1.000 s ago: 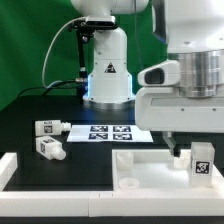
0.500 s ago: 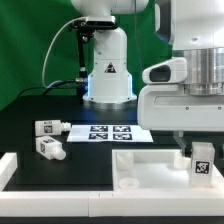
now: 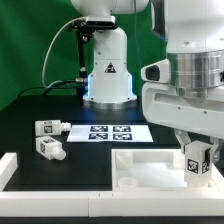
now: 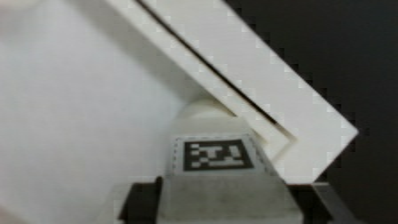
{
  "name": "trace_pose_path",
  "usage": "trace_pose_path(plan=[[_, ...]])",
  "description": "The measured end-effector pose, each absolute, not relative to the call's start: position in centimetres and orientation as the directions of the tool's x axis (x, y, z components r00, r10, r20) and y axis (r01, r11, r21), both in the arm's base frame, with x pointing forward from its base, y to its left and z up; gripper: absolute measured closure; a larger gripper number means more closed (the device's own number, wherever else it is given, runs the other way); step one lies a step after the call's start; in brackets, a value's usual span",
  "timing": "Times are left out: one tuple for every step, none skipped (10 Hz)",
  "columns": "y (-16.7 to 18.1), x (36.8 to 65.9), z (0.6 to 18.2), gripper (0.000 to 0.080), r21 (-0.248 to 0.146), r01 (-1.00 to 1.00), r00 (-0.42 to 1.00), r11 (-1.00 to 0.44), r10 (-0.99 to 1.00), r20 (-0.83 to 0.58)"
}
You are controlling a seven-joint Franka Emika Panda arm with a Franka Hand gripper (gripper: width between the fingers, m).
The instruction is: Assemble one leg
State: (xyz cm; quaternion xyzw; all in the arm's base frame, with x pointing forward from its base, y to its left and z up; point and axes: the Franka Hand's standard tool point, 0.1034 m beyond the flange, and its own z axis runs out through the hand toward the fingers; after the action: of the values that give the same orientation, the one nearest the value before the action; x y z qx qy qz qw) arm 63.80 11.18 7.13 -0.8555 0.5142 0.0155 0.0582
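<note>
Exterior view. The gripper (image 3: 197, 160) hangs at the exterior view's right, directly over the large flat white panel (image 3: 150, 170) that lies at the front of the black table (image 3: 60, 108). Between its fingers sits the leg (image 3: 198, 161), upright, its black-and-white square marker tag facing the camera; the leg's lower end is at or just above the panel's surface near the right-hand corner, and contact cannot be judged. Two further legs lie on the table at the exterior view's left: one (image 3: 47, 128) nearer the back, one (image 3: 50, 149) just in front of it, each showing a tag. The marker board (image 3: 108, 132) lies flat between them and the panel, with four tags in two rows of two. Behind stands the arm's white base (image 3: 108, 70), bearing a black triangular warning symbol; no lettering is legible.

Wrist view. The fingers (image 4: 144, 204) are clamped on the leg (image 4: 217, 160) from both sides, its tag plainly visible. Beyond it run the panel's (image 4: 89, 120) raised white edges, meeting at a corner against the dark table.
</note>
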Motion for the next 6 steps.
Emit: trace_pose_path(plan=[[11.11, 63.94, 7.12, 0.0509, -0.091, -0.947, 0.317, -0.308, -0.94, -0.122], [11.39, 63.96, 7.1, 0.0509, -0.078, -0.985, 0.166, -0.156, -0.975, -0.145], [11.72, 63.96, 7.09, 0.0509, -0.058, -0.998, 0.024, -0.015, -0.987, -0.157], [11.7, 64.14, 7.12, 0.0509, -0.049, -0.993, -0.098, 0.107, -0.982, -0.162], [11.64, 64.2, 7.12, 0.0509, -0.043, -0.985, -0.158, 0.167, -0.972, -0.172], [11.57, 64.25, 7.12, 0.0509, -0.035, -0.973, -0.217, 0.226, -0.96, -0.177]])
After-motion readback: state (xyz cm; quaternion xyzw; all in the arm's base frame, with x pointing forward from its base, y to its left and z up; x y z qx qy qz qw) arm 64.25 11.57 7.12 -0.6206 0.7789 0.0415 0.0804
